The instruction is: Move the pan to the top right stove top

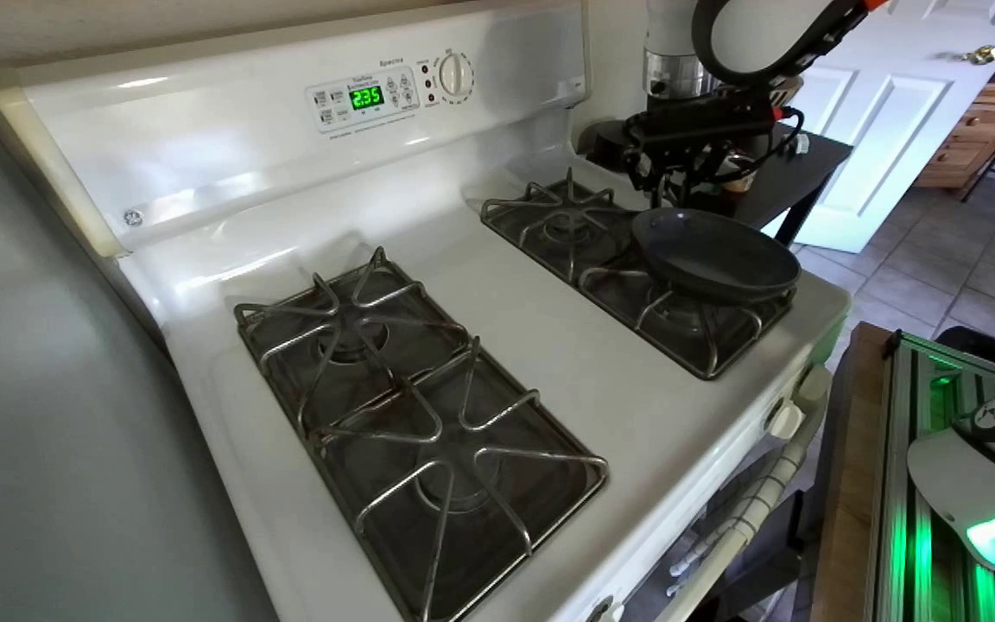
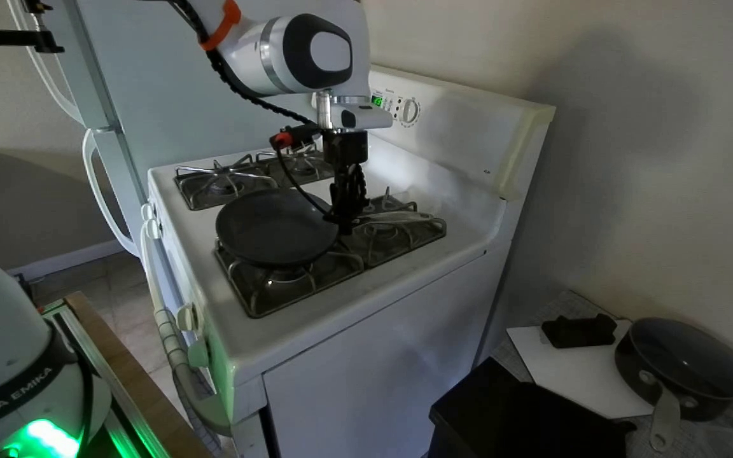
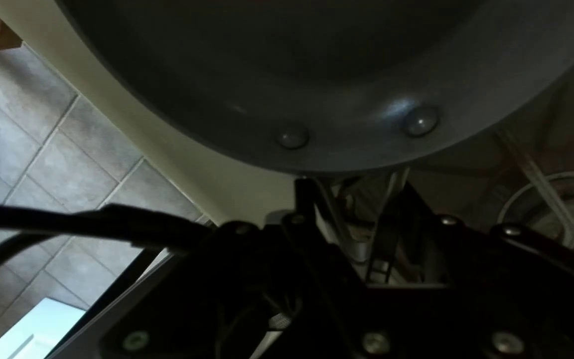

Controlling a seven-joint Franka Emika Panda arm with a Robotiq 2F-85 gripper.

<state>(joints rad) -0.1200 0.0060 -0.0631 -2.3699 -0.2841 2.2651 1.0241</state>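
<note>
- evidently the jaws are clamped on the handle (image 2: pixel 398 217), just beside the rim of the pan (image 2: pixel 274 229); in the wrist view one side of them lies along each edge of the handle.
- the pan, shallow and dark, is over the front right burner (image 1: pixel 679 318); i cannot tell whether its base touches it.
- its handle points back above the top right stove top (image 1: pixel 567 227).
- from above, the arm (image 2: pixel 303 57) hangs down over the white range (image 1: pixel 502 302).
- the left grate (image 1: pixel 411 389) is well apart from the pan.
- in an exterior view, a deeper dark saucepan (image 2: pixel 684 362) stands apart from the range.
</note>
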